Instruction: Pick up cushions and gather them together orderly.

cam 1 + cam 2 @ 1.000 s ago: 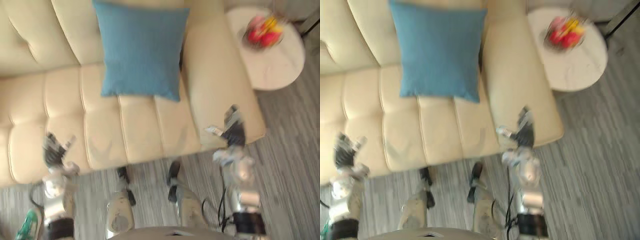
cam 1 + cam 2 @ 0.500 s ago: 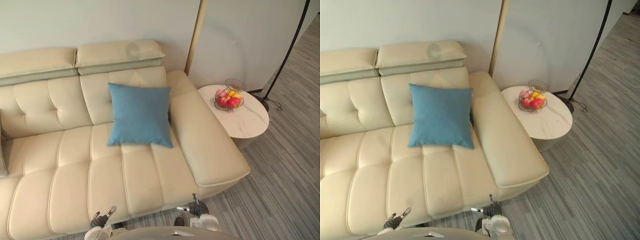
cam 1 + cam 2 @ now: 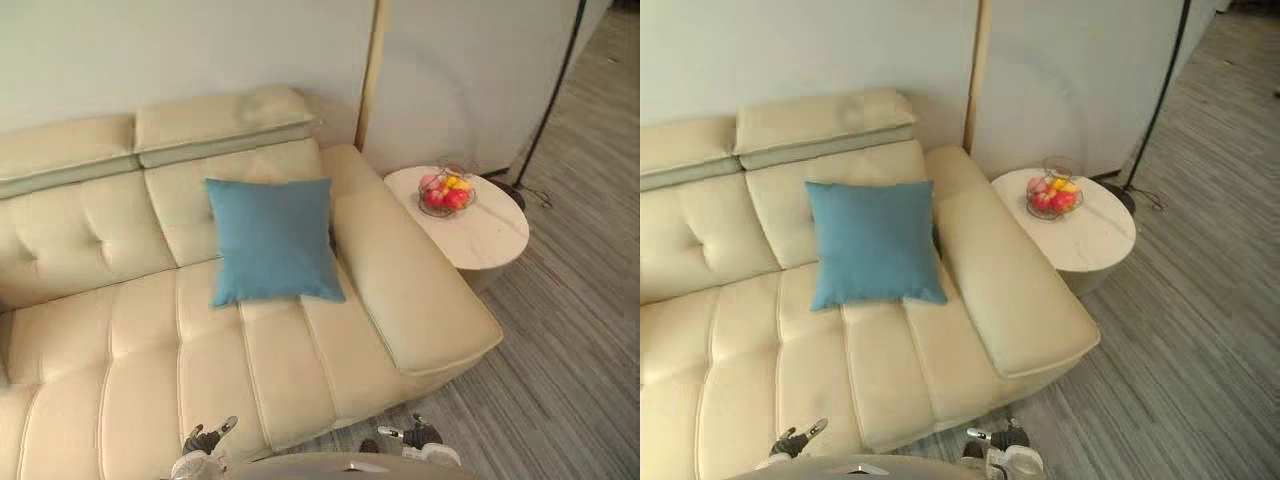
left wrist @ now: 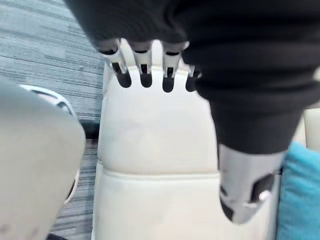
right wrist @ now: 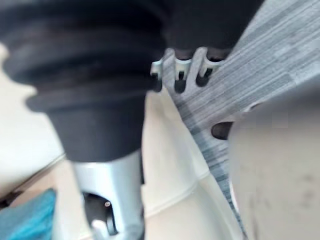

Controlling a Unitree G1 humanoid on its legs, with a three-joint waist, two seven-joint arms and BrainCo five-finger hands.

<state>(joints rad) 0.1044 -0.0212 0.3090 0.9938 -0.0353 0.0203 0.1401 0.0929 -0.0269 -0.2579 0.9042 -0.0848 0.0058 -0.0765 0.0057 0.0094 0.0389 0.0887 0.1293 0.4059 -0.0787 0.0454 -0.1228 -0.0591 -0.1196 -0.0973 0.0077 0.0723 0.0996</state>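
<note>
Pale wall at the back, grey striped floor (image 3: 575, 380) up front. From the left eye, a cream leather sofa (image 3: 130, 340) ran across the scene, and the one blue cushion (image 3: 272, 240) stood upright against its backrest at the right end, just beside the armrest, bottom edge on the seat. Right of the sofa sat a round white side table (image 3: 490, 240) with a wire fruit bowl (image 3: 446, 194) on its far side, and a thin black lamp pole (image 3: 556, 90) rose behind it. Both hands hung low at the near edge, well apart from the cushion: left hand (image 3: 203, 441) in front of the seat, right hand (image 3: 418, 436) over the floor near the sofa's right front corner.

Right eye showed the same layout, with nothing touching the cushion.

Left wrist cam: the fingers (image 4: 144, 70) were straight and a bit spread, thumb (image 4: 245, 195) off to one side, nothing in the hand. Cream sofa leather lay past them, plus a sliver of the cushion.

Right wrist cam: same deal, fingers (image 5: 180, 76) straight and empty, thumb (image 5: 112, 200) apart, with floor and sofa beyond and a corner of the cushion showing.
</note>
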